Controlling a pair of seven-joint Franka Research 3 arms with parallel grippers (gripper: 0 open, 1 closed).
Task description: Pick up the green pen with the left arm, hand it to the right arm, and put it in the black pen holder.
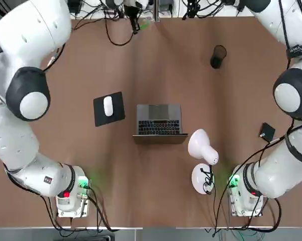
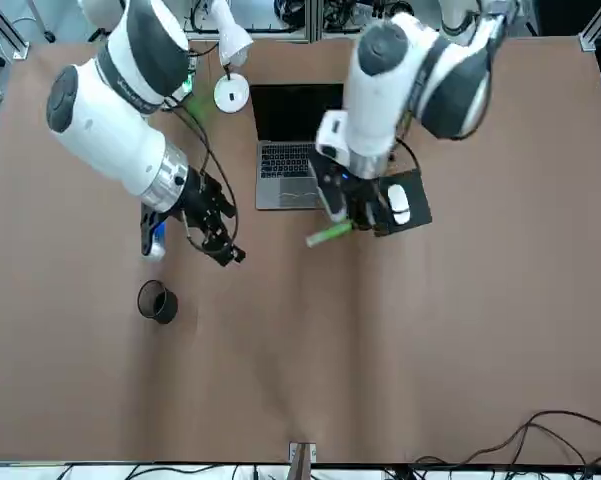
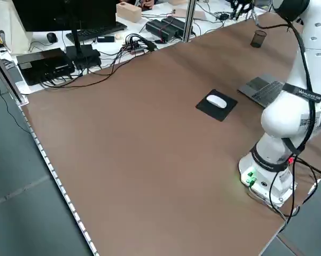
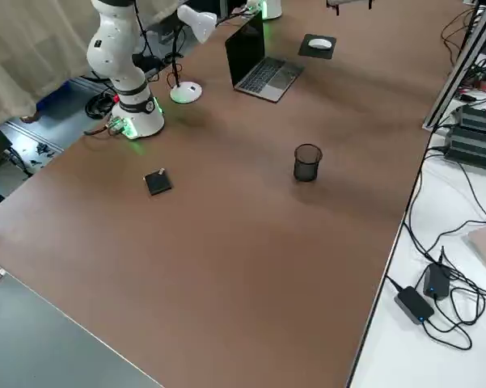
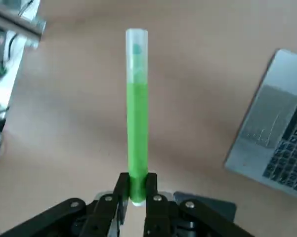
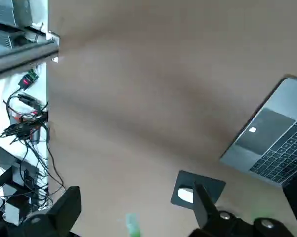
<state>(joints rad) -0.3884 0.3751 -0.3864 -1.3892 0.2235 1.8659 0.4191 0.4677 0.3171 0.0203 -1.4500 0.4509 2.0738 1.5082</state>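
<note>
The left gripper (image 2: 352,215) is raised above the table (image 2: 460,340) near the mouse pad (image 2: 405,205), its fingers (image 5: 122,190) clamped on one end of the green pen (image 5: 137,113), which sticks out roughly level. From overhead the arm hides most of the pen. The right gripper (image 2: 220,240) hangs nearby with its fingers (image 6: 202,207) spread wide, empty. The black pen holder (image 2: 157,301) stands upright on the table just beyond the right gripper. The laptop (image 1: 159,120) sits open at the centre.
</note>
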